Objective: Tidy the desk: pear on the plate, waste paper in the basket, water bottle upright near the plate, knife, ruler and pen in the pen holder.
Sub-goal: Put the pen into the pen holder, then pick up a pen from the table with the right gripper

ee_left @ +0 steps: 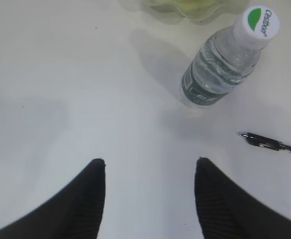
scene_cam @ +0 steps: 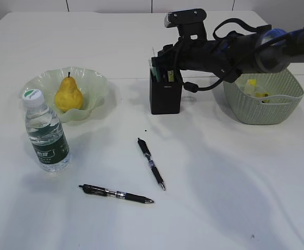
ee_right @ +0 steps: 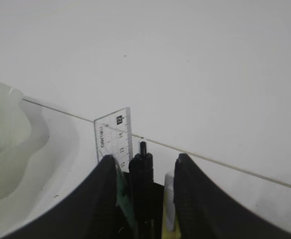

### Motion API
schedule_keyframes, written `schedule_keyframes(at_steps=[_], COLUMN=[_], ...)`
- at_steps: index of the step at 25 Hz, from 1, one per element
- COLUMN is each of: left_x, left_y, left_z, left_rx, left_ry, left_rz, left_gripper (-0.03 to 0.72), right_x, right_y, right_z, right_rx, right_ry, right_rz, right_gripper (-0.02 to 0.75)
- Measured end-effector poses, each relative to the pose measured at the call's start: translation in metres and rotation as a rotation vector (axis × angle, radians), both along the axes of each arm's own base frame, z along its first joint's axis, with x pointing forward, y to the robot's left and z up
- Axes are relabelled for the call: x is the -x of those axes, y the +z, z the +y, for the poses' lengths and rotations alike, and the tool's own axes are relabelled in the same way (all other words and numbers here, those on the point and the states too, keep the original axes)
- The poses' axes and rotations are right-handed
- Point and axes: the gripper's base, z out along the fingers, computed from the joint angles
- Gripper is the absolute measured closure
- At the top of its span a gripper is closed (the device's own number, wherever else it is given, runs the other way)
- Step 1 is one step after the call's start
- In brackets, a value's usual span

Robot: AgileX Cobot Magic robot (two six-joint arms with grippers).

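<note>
pens are what the job still turns on. in the exterior view the right arm's fingers point(scene_cam: 166, 73) sit over the pen holder point(scene_cam: 165, 94) at about 12 o'clock on the table point(scene_cam: 219, 177), and i cannot tell their spread from here. two black pens lie loose: one pen point(scene_cam: 151, 163) near the middle, another pen point(scene_cam: 116, 194) at about 7 o'clock from it. the pear point(scene_cam: 68, 95) is on the plate point(scene_cam: 95, 83) at 10 o'clock, the water bottle point(scene_cam: 46, 132) stands upright just beside the plate, and yellow waste paper point(scene_cam: 258, 89) is in the basket point(scene_cam: 264, 107) at 2 o'clock.

in the left wrist view the left fingers point(ee_left: 149, 196) are apart and empty over bare table, with the bottle at 1 o'clock and a pen point(ee_left: 267, 143) at 3 o'clock.

in the right wrist view the right fingers point(ee_right: 143, 186) stand apart around a dark pen point(ee_right: 142, 172) in the holder; whether they touch it i cannot tell. the ruler point(ee_right: 113, 134) stands in the holder at 11 o'clock.

judging by this, a pen is being dropped into the holder. next, the arm should lift clear, then fetch a loose pen, gripping it across its barrel.
</note>
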Motion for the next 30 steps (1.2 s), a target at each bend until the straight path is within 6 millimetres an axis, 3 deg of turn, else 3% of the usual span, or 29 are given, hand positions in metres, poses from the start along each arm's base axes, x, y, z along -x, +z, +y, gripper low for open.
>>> schedule_keyframes(at_steps=[6,15,20,24,30], left_x=[0.000,0.000,0.000,-0.001,-0.001], left_y=[0.000,0.000,0.000,0.001,0.001], left_z=[0.000,0.000,0.000,0.000,0.000], left_rx=[0.000,0.000,0.001,0.002,0.002], left_ry=[0.000,0.000,0.000,0.000,0.000], left_rz=[0.000,-0.002,-0.006,-0.017,-0.019], left_gripper=[0.286,0.286,0.286,0.286,0.286], right_x=[0.002,0.023,0.043,0.057,0.079], right_y=[0.006,0.074,0.105,0.101,0.090], right_z=[-0.003,-0.020,-0.016,-0.011,-0.005], right_rx=[-0.016,0.008,0.093,0.230,0.273], right_ry=[-0.036,-0.167,-0.180,-0.167,-0.027], right_rz=[0.029,0.061,0.072,0.190,0.451], right_gripper=[0.442,0.442,0.442,0.442,0.442])
